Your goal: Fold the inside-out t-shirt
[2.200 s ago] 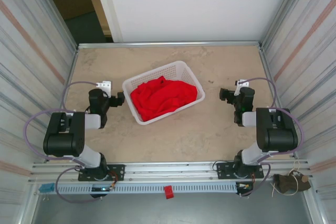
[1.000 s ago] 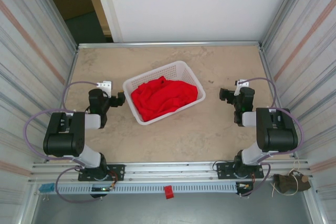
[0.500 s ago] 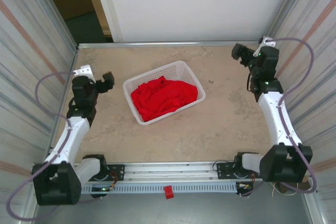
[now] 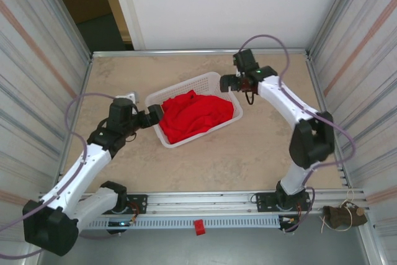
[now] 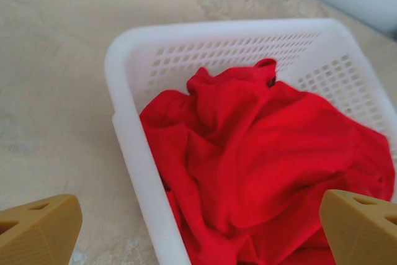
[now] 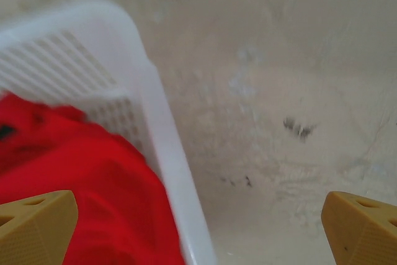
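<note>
The inside-out t-shirt (image 4: pixel 195 115) is a crumpled heap of bright red cloth inside a white lattice basket (image 4: pixel 186 85) at the middle of the table. My left gripper (image 4: pixel 155 115) hovers open at the basket's left rim. In the left wrist view, its tan fingertips (image 5: pixel 37 231) stand wide apart over the red cloth (image 5: pixel 267 153) and the rim (image 5: pixel 133 147), holding nothing. My right gripper (image 4: pixel 228 82) is open at the basket's far right corner. The right wrist view is blurred, with the rim (image 6: pixel 167 147) and cloth (image 6: pixel 74 178) between its fingertips (image 6: pixel 353 228).
The basket stands skewed on a beige stone-patterned table (image 4: pixel 260 147). Striped curtains close in both sides, and a metal rail (image 4: pixel 205 200) runs along the near edge. Bare tabletop lies in front of the basket and to its right (image 6: pixel 291 91).
Both arms have unfolded from their tucked pose, swung out to the table's sides, then come in to the basket: the left to its left rim, the right to its far right corner.
</note>
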Robot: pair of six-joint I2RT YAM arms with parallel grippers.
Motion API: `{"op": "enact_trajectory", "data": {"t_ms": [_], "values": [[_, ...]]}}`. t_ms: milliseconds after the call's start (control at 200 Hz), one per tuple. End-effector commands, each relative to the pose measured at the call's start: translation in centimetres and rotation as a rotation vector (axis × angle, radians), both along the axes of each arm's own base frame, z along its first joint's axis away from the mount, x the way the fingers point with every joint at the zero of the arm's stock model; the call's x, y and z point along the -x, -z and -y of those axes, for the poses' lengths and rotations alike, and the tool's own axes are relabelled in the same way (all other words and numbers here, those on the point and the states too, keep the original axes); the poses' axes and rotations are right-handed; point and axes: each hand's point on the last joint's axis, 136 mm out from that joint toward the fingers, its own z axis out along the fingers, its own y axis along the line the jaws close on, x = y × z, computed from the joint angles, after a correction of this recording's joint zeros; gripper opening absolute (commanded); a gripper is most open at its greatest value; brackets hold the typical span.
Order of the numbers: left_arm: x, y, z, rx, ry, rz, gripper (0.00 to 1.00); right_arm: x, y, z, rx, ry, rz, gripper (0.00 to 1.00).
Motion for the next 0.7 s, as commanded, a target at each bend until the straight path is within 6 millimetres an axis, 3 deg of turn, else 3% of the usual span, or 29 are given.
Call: {"op": "enact_trajectory", "data": {"t_ms": [0, 165, 321, 421, 561, 626, 696], "values": [[-1.1, 0.9, -0.1, -0.034, -0.037, -0.047, 0.99, -0.6, 1.3, 1.8, 0.149, 0.026, -0.053, 0.99], [-4.1, 1.2, 1.9, -0.025, 0.013, -0.058, 0.99, -2.4, 4.3, 3.3, 0.213, 0.105, -0.102, 0.99], [-7.8, 1.0, 5.7, 0.009, 0.12, -0.056, 0.99, -2.0, 4.7, 9.6, 0.201, 0.352, -0.114, 0.99], [-10.5, 0.7, 10.1, 0.056, 0.257, -0.051, 0.99, 0.1, 4.7, 14.4, 0.156, 0.523, -0.115, 0.99], [-13.8, 1.0, 17.2, 0.081, 0.415, -0.067, 0.99, 5.2, 4.5, 20.4, 0.148, 0.744, -0.105, 0.99], [-15.2, 0.8, 19.4, 0.083, 0.443, -0.05, 0.99, 7.6, 3.7, 22.0, 0.116, 0.816, -0.083, 0.99], [-16.5, 0.1, 20.6, 0.1, 0.442, -0.019, 0.99, 8.7, 2.0, 21.7, 0.041, 0.784, -0.012, 0.99]]}}
